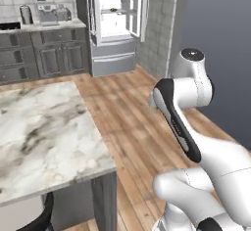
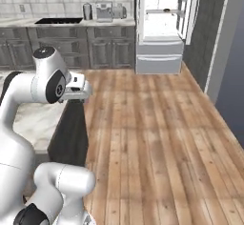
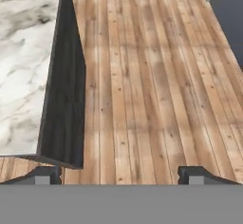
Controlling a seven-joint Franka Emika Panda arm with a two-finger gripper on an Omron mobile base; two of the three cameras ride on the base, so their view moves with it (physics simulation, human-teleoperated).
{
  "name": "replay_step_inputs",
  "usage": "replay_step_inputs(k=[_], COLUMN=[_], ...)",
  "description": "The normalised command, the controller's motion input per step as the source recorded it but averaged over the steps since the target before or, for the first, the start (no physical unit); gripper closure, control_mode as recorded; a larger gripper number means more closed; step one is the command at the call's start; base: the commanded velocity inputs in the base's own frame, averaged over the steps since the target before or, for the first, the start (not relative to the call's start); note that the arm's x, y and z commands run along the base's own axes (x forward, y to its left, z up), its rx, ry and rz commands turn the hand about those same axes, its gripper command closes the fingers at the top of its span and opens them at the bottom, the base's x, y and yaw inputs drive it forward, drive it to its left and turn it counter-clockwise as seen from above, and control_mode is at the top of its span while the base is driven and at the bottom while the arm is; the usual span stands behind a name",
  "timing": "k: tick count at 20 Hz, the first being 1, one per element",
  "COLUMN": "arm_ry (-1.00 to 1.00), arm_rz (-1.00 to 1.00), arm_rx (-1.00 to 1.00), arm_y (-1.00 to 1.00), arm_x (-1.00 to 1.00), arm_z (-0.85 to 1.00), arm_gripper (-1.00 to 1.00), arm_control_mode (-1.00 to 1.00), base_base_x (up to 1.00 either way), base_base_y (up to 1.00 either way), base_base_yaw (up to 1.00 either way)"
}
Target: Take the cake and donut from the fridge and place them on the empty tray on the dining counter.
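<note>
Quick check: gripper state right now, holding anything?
Gripper: open, jaws wide apart, holding nothing; it looks down at the wooden floor beside the dining counter.

Bare wooden floor (image 2: 157,124) up to the open fridge (image 2: 162,24); dining counter (image 1: 44,132) alongside.

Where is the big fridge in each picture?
Left base view: the fridge stands top middle, doors open.
Right base view: the fridge stands top, right of middle.
Hand view: wooden floor and counter here, no fridge.
Shared landmark: the marbled counter.
</note>
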Motion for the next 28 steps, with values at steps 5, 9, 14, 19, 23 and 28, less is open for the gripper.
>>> replay_step_inputs(k=[5,9,14,19,23,28], arm_ry=[0.00,0.00,0.00,0.00,0.00,0.00], arm_rz=[0.00,0.00,0.00,0.00,0.00,0.00], arm_rx=[0.00,0.00,0.00,0.00,0.00,0.00], arm_y=[0.00,0.00,0.00,0.00,0.00,0.00], arm_x=[0.00,0.00,0.00,0.00,0.00,0.00], arm_z=[0.00,0.00,0.00,0.00,0.00,0.00], arm_gripper=[-1.00,-1.00,-1.00,-1.00,-1.00,-1.00], arm_control_mode=[1.00,1.00,1.00,1.00,1.00,1.00], base_base_x=[1.00,1.00,1.00,1.00,1.00,1.00], base_base_y=[-1.00,-1.00,-1.00,-0.80,-0.18,0.01], base_base_yaw=[0.00,0.00,0.00,0.00,0.00,0.00])
